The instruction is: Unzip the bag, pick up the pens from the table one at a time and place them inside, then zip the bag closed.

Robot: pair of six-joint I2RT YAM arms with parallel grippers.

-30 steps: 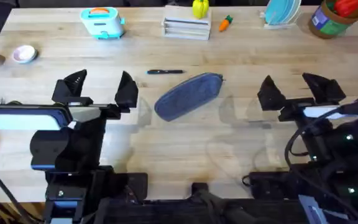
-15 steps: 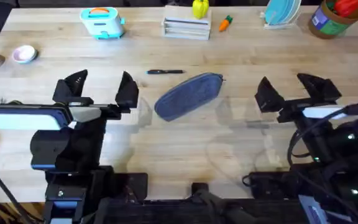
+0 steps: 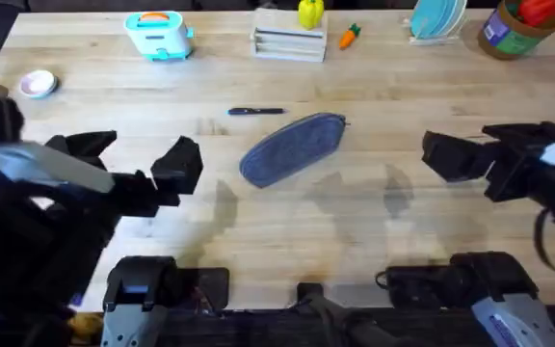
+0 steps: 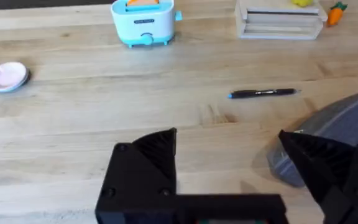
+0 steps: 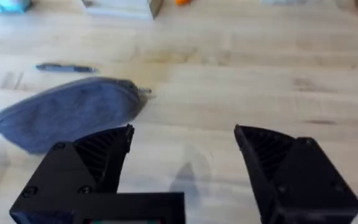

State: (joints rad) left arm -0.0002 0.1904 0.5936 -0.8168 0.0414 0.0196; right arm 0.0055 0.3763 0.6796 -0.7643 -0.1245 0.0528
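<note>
Overhead view: the bag point(image 3: 292, 147) lies near the centre of the table point(image 3: 355, 87), tilted so its right end sits higher in the frame than its left. Its zip runs along the upper long edge and looks closed, with a small pull at the upper right end. Just above the bag's left half, apart from it, a single pen point(image 3: 255, 112) lies nearly level on the wood.

The left gripper point(image 3: 133, 162) hangs at the left of the frame, fingers spread wide with nothing between them, well to the left of the bag. The right gripper point(image 3: 494, 154) sits at the right of the frame, also wide apart and empty, well to the right of the bag.

Along the top edge stand a light blue toy toaster point(image 3: 158, 35), a stack of pale flat pieces point(image 3: 289, 43) with a yellow item on top, and an orange carrot toy point(image 3: 350, 37). A small pink dish point(image 3: 38, 84) rests at the upper left.

In the left wrist view, the pen point(image 4: 264, 93) lies in the right half of the frame and the bag point(image 4: 340, 127) shows at the right edge, partly behind one black finger point(image 4: 145, 165). In the right wrist view, the bag point(image 5: 67, 112) fills the left middle, the pen point(image 5: 66, 68) just beyond it.
</note>
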